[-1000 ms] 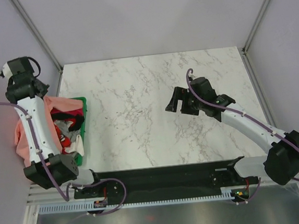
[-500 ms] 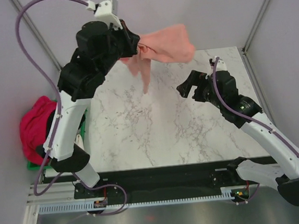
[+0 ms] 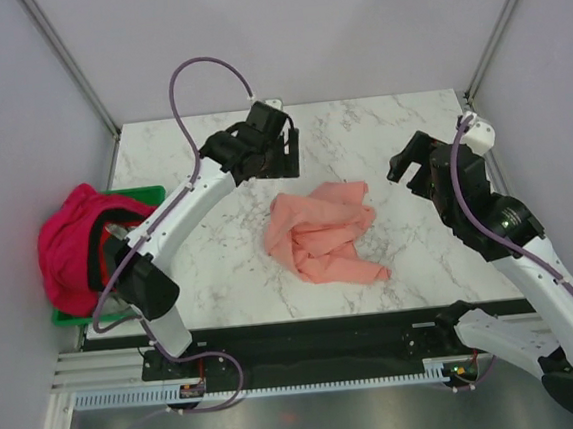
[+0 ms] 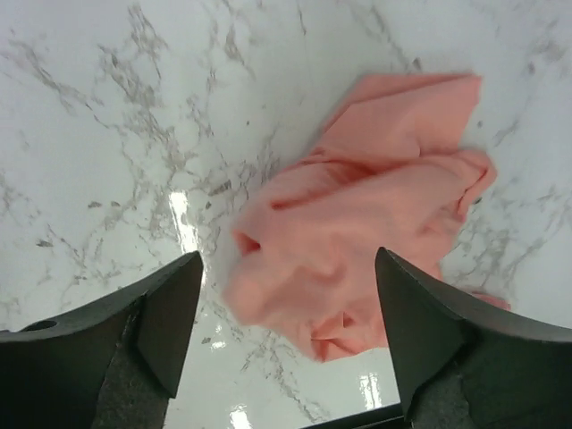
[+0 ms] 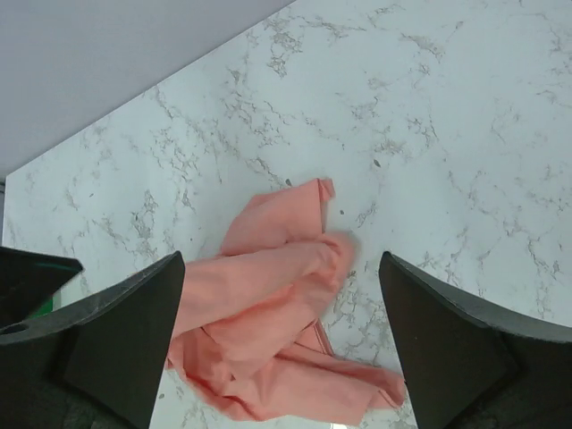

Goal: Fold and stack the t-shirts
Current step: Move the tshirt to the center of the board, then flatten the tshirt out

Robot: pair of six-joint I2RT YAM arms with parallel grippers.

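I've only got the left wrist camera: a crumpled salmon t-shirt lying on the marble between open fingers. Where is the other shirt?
Observer: The magenta t-shirt is heaped over the green crate on the left side, well apart from the salmon one.
Operator: And the right gripper, is it anywhere near the cloth?
Observer: The right gripper is open, to the right of the salmon t-shirt, and not touching it.

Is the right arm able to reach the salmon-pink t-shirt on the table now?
Probably yes. The salmon-pink t-shirt lies crumpled mid-table; the right tool hangs open close beside it, nothing between them but bare table. The left tool is beyond its far side, not in the way.
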